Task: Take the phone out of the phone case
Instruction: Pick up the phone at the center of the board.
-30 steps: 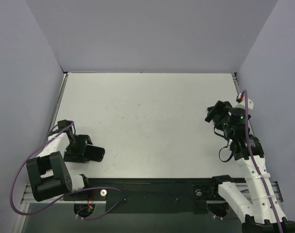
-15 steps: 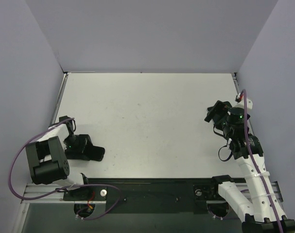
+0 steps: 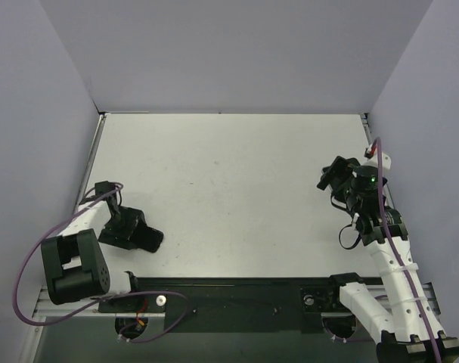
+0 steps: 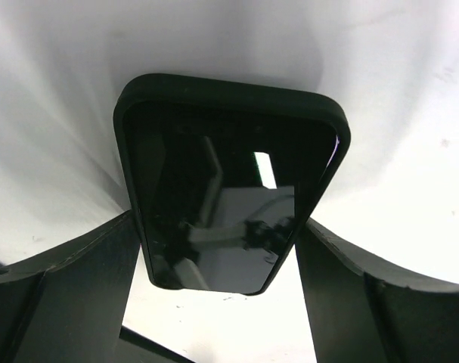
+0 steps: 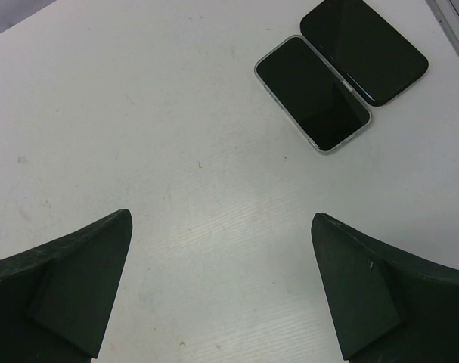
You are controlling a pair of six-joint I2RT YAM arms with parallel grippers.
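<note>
Between the left gripper's (image 4: pixel 218 224) fingers (image 4: pixel 70 280), near the table's (image 3: pixel 229 189) left front, lies the phone (image 4: pixel 221 204), screen up in its case (image 4: pixel 229 87). Whether they grip it cannot be told. They should clamp the case's rim, not the glass, so the phone can be peeled free. Only the right wrist view shows a silver-edged phone (image 5: pixel 312 93) touching a black phone (image 5: pixel 364 49); the right gripper (image 5: pixel 221 219) hangs open and empty.

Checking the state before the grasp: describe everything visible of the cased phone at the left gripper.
The cased phone is a dark slab with a glossy black screen, unlit, mirroring white arm parts above it. A matte black case with rounded corners wraps its rim, the phone seated inside. It is tilted, screen up, with one end raised off the white table. The left gripper flanks its near end with both fingers; contact is unclear.
</note>
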